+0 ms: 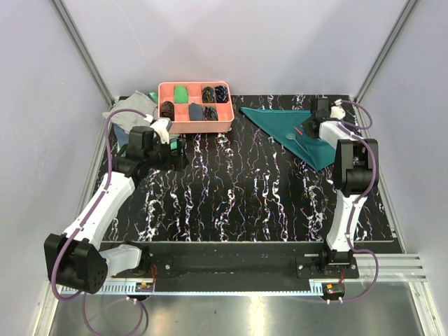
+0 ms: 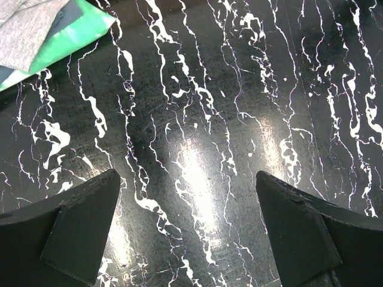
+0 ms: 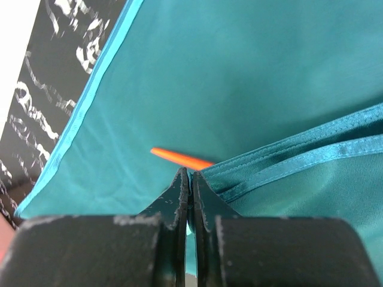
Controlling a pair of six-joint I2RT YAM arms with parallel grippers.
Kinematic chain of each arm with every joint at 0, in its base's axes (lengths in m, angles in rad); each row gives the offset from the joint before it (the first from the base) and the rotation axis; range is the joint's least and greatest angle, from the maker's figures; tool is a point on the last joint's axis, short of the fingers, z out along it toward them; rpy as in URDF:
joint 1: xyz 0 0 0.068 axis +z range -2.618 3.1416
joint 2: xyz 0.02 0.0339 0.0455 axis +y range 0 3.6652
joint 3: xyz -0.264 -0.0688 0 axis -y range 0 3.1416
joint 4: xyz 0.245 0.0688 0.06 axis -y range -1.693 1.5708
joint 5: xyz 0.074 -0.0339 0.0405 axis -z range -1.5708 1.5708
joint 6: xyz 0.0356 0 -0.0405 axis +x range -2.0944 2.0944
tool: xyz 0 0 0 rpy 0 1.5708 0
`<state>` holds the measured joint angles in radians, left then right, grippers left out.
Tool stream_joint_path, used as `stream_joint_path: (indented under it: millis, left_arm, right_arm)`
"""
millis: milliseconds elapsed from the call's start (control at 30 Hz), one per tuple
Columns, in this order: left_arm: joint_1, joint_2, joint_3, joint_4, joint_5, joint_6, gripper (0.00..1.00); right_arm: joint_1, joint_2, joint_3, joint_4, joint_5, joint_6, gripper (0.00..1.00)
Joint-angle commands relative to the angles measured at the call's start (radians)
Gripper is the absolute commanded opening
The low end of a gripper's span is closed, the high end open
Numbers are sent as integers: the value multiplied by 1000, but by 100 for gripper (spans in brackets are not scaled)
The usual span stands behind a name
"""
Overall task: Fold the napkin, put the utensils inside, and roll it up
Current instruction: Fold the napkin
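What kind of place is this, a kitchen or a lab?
Likely a robotics lab test cell: left arm and right arm bolted at a black marbled table, plain white walls, a pink compartment tray.

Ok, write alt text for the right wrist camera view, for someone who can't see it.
The right gripper, jaws shut, pinches the hemmed edge of a folded-over flap of the teal napkin. An orange fork handle pokes out from under that flap, and black marbled table shows at the left.
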<state>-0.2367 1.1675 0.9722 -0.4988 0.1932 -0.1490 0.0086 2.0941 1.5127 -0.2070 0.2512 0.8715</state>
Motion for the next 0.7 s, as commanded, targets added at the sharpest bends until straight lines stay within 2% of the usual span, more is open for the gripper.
stream_joint_path:
  millis: [0,667]
  left_arm:
    - [-4,3,11,39,-17,20,99]
    - [-4,-5,14,32,-21,22,99]
  right_arm:
    - [44,30,63,9,31,15,0]
    - [116,126,187,11,-10,3,0]
